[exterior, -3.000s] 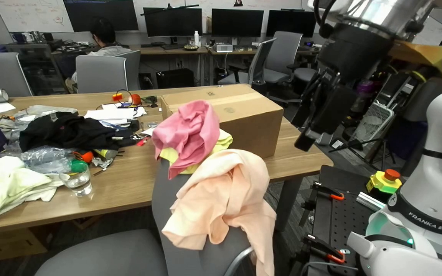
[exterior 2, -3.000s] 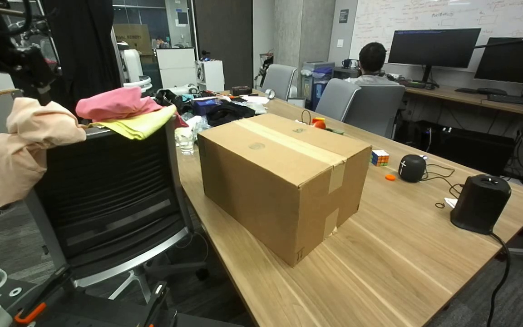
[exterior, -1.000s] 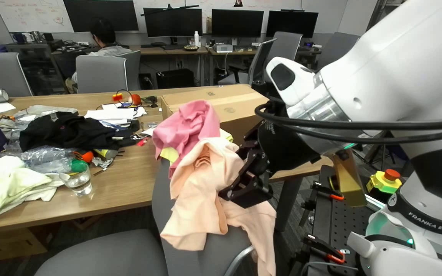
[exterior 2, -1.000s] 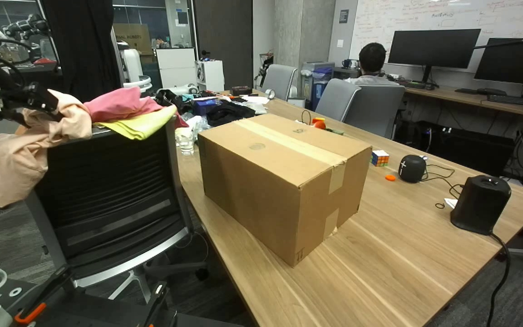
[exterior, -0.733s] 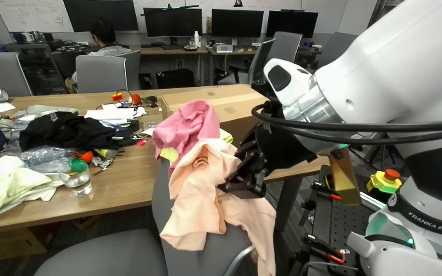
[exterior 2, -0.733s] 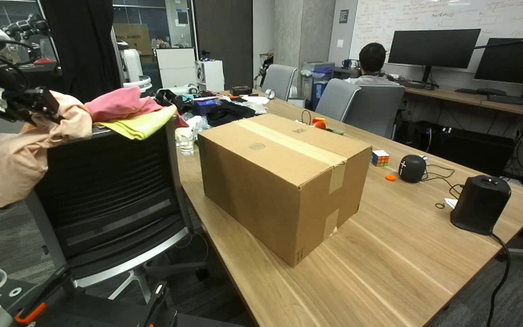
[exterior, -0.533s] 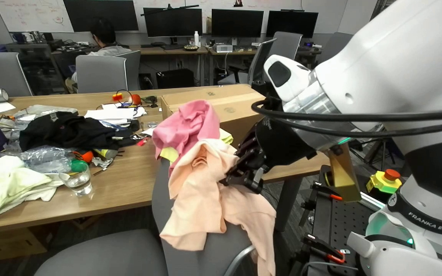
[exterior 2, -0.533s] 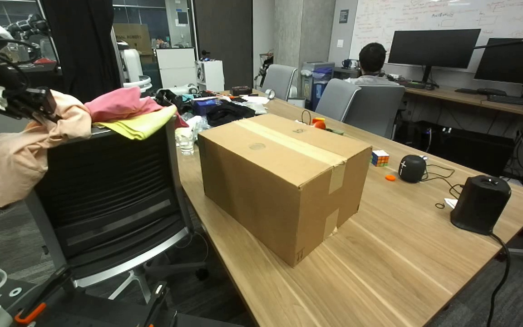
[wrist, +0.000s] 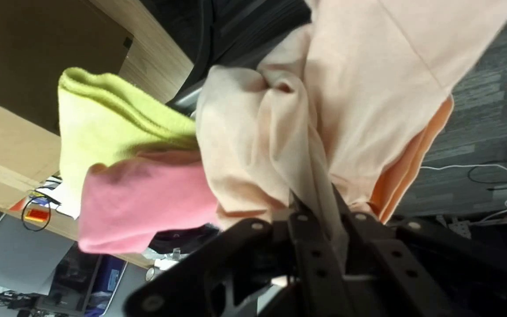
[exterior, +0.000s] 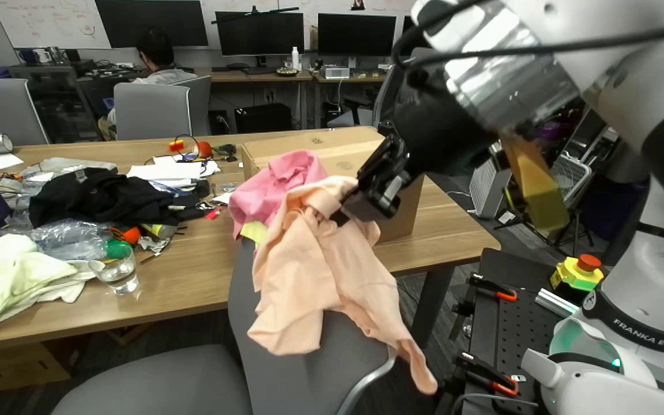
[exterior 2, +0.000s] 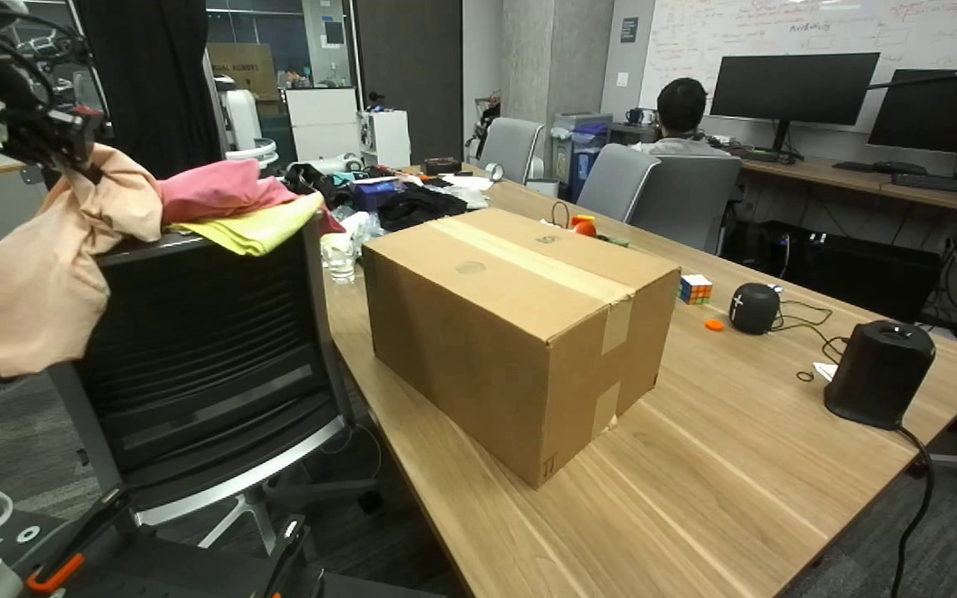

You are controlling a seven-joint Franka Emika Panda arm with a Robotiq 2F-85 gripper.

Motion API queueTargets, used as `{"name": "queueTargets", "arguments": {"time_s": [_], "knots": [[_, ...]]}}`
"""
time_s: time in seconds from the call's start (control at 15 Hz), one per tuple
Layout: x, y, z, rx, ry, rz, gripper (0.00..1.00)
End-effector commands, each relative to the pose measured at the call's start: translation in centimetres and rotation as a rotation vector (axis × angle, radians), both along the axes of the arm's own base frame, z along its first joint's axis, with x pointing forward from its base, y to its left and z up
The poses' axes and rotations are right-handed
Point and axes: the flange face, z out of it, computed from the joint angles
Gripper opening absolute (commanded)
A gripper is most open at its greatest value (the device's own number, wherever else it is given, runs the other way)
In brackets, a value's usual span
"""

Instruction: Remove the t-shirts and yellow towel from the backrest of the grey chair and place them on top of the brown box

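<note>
My gripper (wrist: 316,204) is shut on a fold of the peach t-shirt (wrist: 368,88), and the pinched cloth bunches between its fingers. In an exterior view the peach t-shirt (exterior: 309,276) is drawn up at the grip, while its lower part still drapes over the backrest of the grey chair (exterior: 245,294). Beside it on the backrest lies the pink t-shirt (exterior: 268,190), partly covered by the peach one. The yellow towel (exterior 2: 254,228) is folded under the pink t-shirt (exterior 2: 229,195), hanging toward the box side. The brown box (exterior 2: 462,349) stands on the table behind the chair.
The table (exterior 2: 694,498) carries a black garment (exterior: 101,199), a pale green cloth (exterior: 15,276), a glass of water (exterior: 119,274) and plastic clutter. A Rubik's cube (exterior 2: 695,288) and black speakers stand past the box. A red emergency button (exterior: 588,263) sits near the arm's base.
My gripper came down from the upper right onto the peach t-shirt and its fingers closed. It has since risen, pulling part of the cloth up; the hanging end has swung outward.
</note>
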Motion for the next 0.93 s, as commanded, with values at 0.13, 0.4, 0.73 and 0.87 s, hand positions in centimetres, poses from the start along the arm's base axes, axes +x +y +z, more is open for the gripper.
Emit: {"name": "queueTargets", "arguments": {"time_s": [0.13, 0.4, 0.73, 0.87], "knots": [[0.3, -2.3, 11.1, 0.110, -0.080, -0.049, 0.03], [1.2, -4.0, 16.9, 0.191, -0.127, -0.097, 0.03], [3.3, -6.7, 21.3, 0.271, -0.162, -0.186, 0.03], [4.7, -8.3, 22.0, 0.277, -0.165, -0.233, 0.03]]}}
